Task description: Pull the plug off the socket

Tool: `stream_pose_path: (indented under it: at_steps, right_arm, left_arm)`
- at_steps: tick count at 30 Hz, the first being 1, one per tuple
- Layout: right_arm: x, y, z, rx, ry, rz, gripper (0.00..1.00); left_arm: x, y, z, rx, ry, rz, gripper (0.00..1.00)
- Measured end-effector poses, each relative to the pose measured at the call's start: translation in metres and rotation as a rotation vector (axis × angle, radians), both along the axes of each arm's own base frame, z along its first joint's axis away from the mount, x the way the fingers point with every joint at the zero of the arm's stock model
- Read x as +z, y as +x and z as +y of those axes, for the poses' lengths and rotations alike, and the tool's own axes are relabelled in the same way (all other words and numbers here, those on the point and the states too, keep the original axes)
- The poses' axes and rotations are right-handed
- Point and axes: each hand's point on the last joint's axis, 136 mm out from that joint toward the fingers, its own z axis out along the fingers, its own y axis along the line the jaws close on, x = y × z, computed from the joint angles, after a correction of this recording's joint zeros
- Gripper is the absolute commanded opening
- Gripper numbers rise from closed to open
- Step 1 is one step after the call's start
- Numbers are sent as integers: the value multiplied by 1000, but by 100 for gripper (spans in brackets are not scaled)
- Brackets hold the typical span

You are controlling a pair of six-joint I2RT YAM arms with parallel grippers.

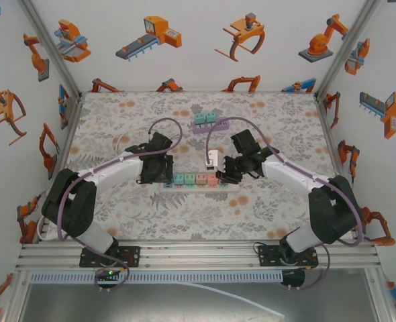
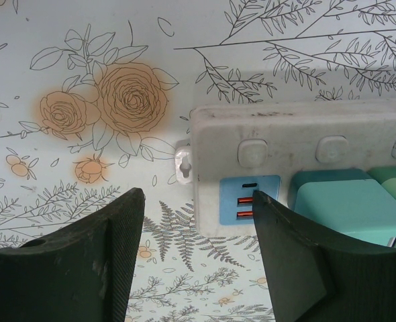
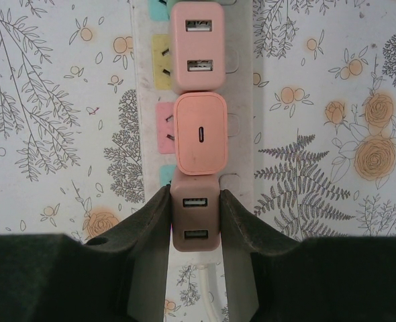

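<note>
A white power strip (image 1: 163, 180) lies across the middle of the table with several coloured plugs in a row. My right gripper (image 3: 194, 196) is shut on the brownish-pink USB plug (image 3: 195, 225) at the strip's right end, a finger on each side of it; the plug sits in its socket. In the top view that gripper (image 1: 223, 176) is at the strip's right end. My left gripper (image 2: 198, 198) is open at the strip's left end (image 2: 292, 127). One of its fingers (image 2: 288, 255) overlaps the blue USB panel (image 2: 235, 201); the other is over the cloth.
A salmon plug (image 3: 199, 143) and a pink plug (image 3: 197, 47) sit right beyond the held one. A teal plug (image 2: 345, 208) is close to my left gripper. A purple strip (image 1: 208, 127) with teal plugs lies further back. A white cord (image 3: 215, 295) leaves the strip's end.
</note>
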Motion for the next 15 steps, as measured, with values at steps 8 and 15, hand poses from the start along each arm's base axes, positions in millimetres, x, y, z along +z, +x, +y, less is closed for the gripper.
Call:
stream_pose_path:
  at_steps: [8, 15]
  right_arm:
    - [1, 0, 0, -5, 12, 12, 3]
    - [5, 2, -2, -18, 43, 36, 3]
  left_arm:
    - [1, 0, -1, -3, 12, -7, 63]
    - [1, 0, -1, -3, 14, -7, 63]
